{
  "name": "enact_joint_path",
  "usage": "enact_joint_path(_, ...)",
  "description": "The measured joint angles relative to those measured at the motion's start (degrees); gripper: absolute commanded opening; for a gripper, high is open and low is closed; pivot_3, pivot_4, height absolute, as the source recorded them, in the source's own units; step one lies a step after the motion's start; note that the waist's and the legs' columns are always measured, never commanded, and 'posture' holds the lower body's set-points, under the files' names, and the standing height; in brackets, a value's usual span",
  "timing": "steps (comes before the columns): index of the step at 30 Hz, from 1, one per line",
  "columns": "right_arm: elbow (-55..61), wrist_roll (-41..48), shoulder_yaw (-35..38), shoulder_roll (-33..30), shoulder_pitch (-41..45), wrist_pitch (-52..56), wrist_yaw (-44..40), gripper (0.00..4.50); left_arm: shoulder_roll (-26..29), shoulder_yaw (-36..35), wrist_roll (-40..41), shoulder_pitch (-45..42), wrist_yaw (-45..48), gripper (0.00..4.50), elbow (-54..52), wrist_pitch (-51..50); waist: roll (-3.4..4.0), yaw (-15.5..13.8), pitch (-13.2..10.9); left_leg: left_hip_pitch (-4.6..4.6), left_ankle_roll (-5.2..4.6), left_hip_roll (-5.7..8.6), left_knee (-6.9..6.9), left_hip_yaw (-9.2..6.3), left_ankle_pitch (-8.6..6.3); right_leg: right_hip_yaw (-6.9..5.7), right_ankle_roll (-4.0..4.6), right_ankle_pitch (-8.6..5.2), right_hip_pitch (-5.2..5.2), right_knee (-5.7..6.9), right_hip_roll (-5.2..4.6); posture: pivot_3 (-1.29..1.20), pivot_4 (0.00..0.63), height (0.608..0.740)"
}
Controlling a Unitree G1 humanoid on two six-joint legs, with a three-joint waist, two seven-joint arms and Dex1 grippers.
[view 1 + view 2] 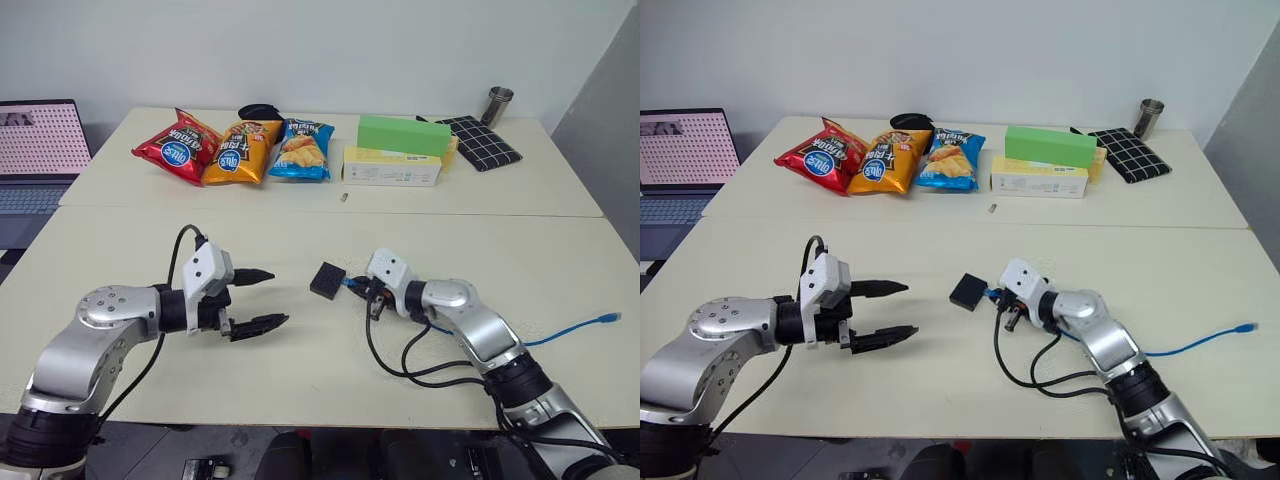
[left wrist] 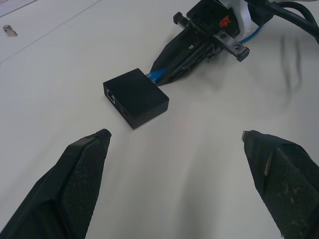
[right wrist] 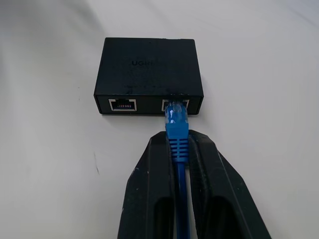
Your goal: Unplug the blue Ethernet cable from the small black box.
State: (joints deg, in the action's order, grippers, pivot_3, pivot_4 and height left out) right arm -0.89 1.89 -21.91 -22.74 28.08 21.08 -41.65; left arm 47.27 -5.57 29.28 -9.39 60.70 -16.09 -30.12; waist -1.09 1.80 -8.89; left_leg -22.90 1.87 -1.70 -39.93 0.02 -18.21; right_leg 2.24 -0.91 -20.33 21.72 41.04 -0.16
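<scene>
— Cable first: blue Ethernet cable (image 3: 177, 134) plugged into one of two ports on the side of the small black box (image 3: 148, 69), the neighbouring port vacant.

— And the box?

— Flat on the table (image 1: 300, 230), around the middle of the near half, well in from the front edge.

— Hold on the cable?

— Right gripper (image 3: 178, 149) clamped on the blue Ethernet cable, both fingers pressed against the ribbed boot just behind the plug, tips just short of the box.

— Rest of the cable?

— Trailing back under the right arm, then out toward the table's right edge, free plug lying near that edge (image 1: 610, 318).

— Other side?

— Left gripper (image 1: 262, 298) spread wide, holding nothing, pointed at the box from the left, apart from it; fingertips (image 2: 94, 144) clear of the box.

— Farther out?

— Along the far half: red chip bag (image 1: 176, 147), orange chip bag (image 1: 238, 152) and blue chip bag (image 1: 301, 148) side by side; green box (image 1: 403, 134) stacked on a pale yellow box (image 1: 392, 167); black grid-patterned cloth (image 1: 480, 141) and metal cup (image 1: 498, 104) by the far right corner. Small metal bit (image 1: 343, 197) lying alone near the seam between the halves. Laptop (image 1: 38, 140) off the left edge, screen lit.
</scene>
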Motion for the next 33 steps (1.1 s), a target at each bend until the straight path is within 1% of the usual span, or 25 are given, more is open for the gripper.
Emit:
enact_joint_path(3, 2.28, -4.07, -1.31, -2.75, 0.48, -7.72, -0.92, 0.14, -2.79, -0.14, 2.51, -0.92, -1.71, 4.50, 1.02, -3.51, 0.02, 0.05, -0.01, -0.01, 0.00, 0.00, 0.00, 0.00, 0.00, -0.01, 0.00, 0.00, 0.03, 0.01, 0.00, 0.00, 0.150, 0.740)
enact_joint_path(4, 2.60, -6.40, -2.43, -4.54, 1.22, -11.97, -1.08, 0.14, -4.47, -0.49, 4.24, -1.71, -2.72, 4.50, 1.22, -5.45, 0.04, 0.00, -0.03, -0.04, 0.00, 0.03, -0.01, 0.01, 0.00, 0.00, 0.00, 0.00, 0.04, 0.02, -0.01, 0.00, 0.150, 0.740)
enact_joint_path(8, 2.84, -13.54, -3.70, -8.45, 4.32, -28.36, -0.37, 0.14, -8.38, -1.97, 10.64, -4.42, -6.31, 4.50, 2.61, -12.72, -0.03, 0.02, -0.01, -0.02, 0.01, 0.00, -0.03, -0.01, 0.01, -0.03, 0.00, 0.00, 0.03, 0.03, -0.01, 0.00, 0.150, 0.740)
enact_joint_path(10, 2.75, -15.20, -3.75, -8.58, 5.05, -34.75, 0.20, 0.14, -9.57, -2.56, 12.59, -5.63, -7.83, 4.50, 3.29, -15.24, -0.05, 0.07, 0.01, -0.02, 0.01, -0.02, -0.03, 0.00, 0.01, -0.02, 0.00, 0.00, 0.02, 0.03, 0.00, 0.00, 0.150, 0.740)
enact_joint_path(15, 1.04, -16.71, -3.86, -8.23, 5.45, -44.00, 0.72, 0.14, -11.35, -2.76, 16.15, -6.99, -9.18, 4.50, 3.52, -18.79, -0.05, 0.07, 0.01, -0.02, 0.02, -0.02, -0.06, 0.01, 0.01, -0.02, 0.00, 0.00, 0.00, 0.02, -0.01, 0.00, 0.150, 0.740)
enact_joint_path(18, 0.24, -17.22, -3.67, -7.85, 6.86, -47.35, 1.40, 0.14, -12.15, -2.75, 17.39, -7.58, -9.31, 4.01, 3.63, -19.54, -0.05, 0.08, 0.01, -0.01, 0.03, -0.02, -0.06, 0.00, 0.02, -0.03, 0.00, 0.00, 0.00, 0.03, -0.01, 0.00, 0.150, 0.740)
enact_joint_path(20, 0.00, -17.54, -3.40, -7.53, 7.19, -48.61, 1.94, 0.14, -12.55, -2.75, 18.41, -7.90, -9.14, 3.56, 3.71, -20.09, -0.05, 0.07, 0.01, -0.01, 0.03, -0.02, -0.06, -0.01, 0.02, -0.03, 0.00, 0.00, 0.00, 0.02, -0.01, 0.00, 0.150, 0.740)
enact_joint_path(21, -0.15, -17.67, -3.40, -7.46, 7.19, -49.22, 2.10, 0.14, -12.54, -2.78, 19.05, -8.12, -8.90, 3.25, 3.74, -20.59, -0.05, 0.06, 0.01, -0.01, 0.03, -0.02, -0.06, 0.00, 0.02, -0.03, 0.00, 0.00, -0.01, 0.02, -0.01, 0.00, 0.150, 0.740)
enact_joint_path(22, -0.34, -17.81, -3.40, -7.41, 7.19, -49.58, 2.22, 0.14, -12.53, -2.80, 19.58, -8.24, -8.77, 3.11, 3.74, -20.75, -0.05, 0.07, 0.01, -0.01, 0.03, -0.02, -0.06, 0.01, 0.02, -0.02, 0.00, 0.00, -0.01, 0.02, -0.01, 0.00, 0.150, 0.740)
enact_joint_path(24, -0.67, -18.23, -3.32, -7.40, 7.19, -50.22, 2.51, 0.14, -12.25, -2.86, 20.12, -8.28, -8.62, 2.73, 3.75, -20.86, -0.05, 0.08, 0.01, -0.01, 0.03, -0.02, -0.06, 0.00, 0.02, -0.03, 0.00, 0.00, 0.00, 0.03, -0.01, 0.00, 0.150, 0.740)
enact_joint_path(27, -0.90, -18.62, -2.50, -7.37, 7.19, -50.88, 3.05, 0.14, -11.77, -3.16, 20.36, -8.27, -8.18, 2.02, 3.85, -21.03, -0.05, 0.07, 0.01, -0.01, 0.03, -0.02, -0.06, 0.00, 0.02, -0.02, 0.00, 0.00, 0.00, 0.02, -0.01, 0.00, 0.150, 0.740)
enact_joint_path(33, -1.89, -18.71, -1.76, -7.27, 7.18, -52.24, 3.74, 0.13, -10.73, -3.60, 21.20, -8.19, -6.14, 0.89, 4.48, -21.27, -0.05, 0.08, 0.01, -0.01, 0.03, -0.02, -0.06, 0.00, 0.02, -0.02, 0.00, 0.00, 0.00, 0.02, -0.01, 0.00, 0.150, 0.740)
